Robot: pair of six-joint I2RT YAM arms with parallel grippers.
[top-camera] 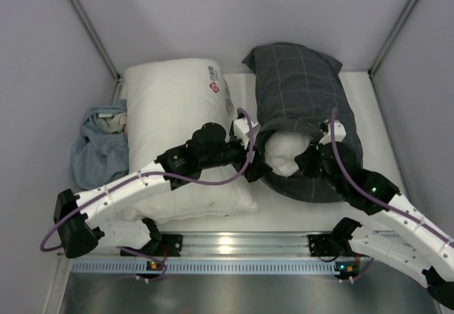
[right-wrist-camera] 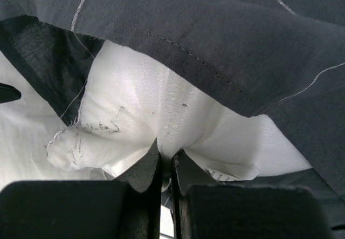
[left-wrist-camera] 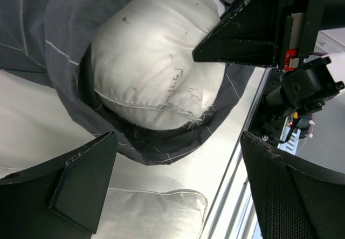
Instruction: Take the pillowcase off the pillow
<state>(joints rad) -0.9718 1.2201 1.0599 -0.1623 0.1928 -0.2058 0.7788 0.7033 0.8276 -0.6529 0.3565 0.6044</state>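
Pillowcase (top-camera: 298,87): dark grey-blue checked cover, right of centre in the top frame, lying lengthwise on the desk (top-camera: 298,215), mouth turned toward the arm bases, with the white pillow (top-camera: 287,151) bulging out of that mouth. Likely to handle as thin, limp, light cloth: prone to bunch and slide over the filling and to hold no shape, so best taken at the stitched hem of the opening rather than mid-panel. Pillow judged soft and squashy, easy to pinch by a corner or a fold of its shell. Right end effector (right-wrist-camera: 164,169) pressed together on a fold of that white shell, low centre of its wrist frame, just below the hem. Left end effector (left-wrist-camera: 178,190) spread wide, gripping nothing, hovering near the lower rim of the opening. From above: only two black wrists crowding the mouth, plus a second white pillow with a red logo (top-camera: 177,115) to the left and a pale blue cloth (top-camera: 99,147) at the far left. From the right wrist alone: the pinch itself and a small white tag (right-wrist-camera: 232,171). From the left wrist alone: the spread of its own fingers and the hem looping under the pillow's end.
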